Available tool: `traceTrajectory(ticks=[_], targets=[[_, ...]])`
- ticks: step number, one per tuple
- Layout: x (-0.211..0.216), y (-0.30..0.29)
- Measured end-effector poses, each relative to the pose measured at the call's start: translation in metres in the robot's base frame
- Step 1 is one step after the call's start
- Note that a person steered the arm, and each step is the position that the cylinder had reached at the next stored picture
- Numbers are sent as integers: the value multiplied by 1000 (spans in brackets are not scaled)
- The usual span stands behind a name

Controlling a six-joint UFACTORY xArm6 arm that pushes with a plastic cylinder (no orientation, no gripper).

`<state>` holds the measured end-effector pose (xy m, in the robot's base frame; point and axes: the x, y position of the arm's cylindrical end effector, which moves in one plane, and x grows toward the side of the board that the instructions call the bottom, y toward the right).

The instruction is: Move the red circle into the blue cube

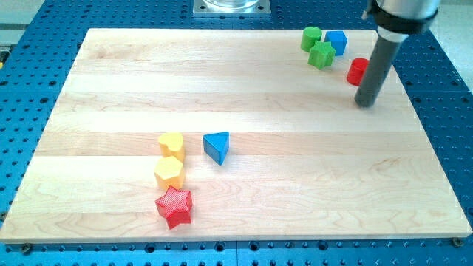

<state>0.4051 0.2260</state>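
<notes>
The red circle [356,71] is a small red cylinder near the board's top right, partly hidden behind my rod. The blue cube [336,41] sits up and to the left of it, a short gap apart, next to a green cylinder [311,37] and a green star-like block [321,55]. My tip [365,103] rests on the board just below and to the right of the red circle, close beside it.
A blue triangle [216,146] lies left of the board's middle. To its left stand a yellow heart-like block [171,144], a yellow hexagon [169,172] and a red star [174,206] in a column. The wooden board [236,185] sits on a blue perforated table.
</notes>
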Motion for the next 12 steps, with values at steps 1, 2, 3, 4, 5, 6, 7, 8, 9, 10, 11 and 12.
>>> traceTrajectory(ticks=[1, 2, 3, 4, 5, 6, 7, 8, 9, 10, 11, 12], targets=[[-29, 20], [-71, 14], [-95, 5], [-95, 6], [-95, 7], [-98, 6], [-104, 5], [-99, 5], [-68, 3], [-19, -1], [30, -1], [100, -22]])
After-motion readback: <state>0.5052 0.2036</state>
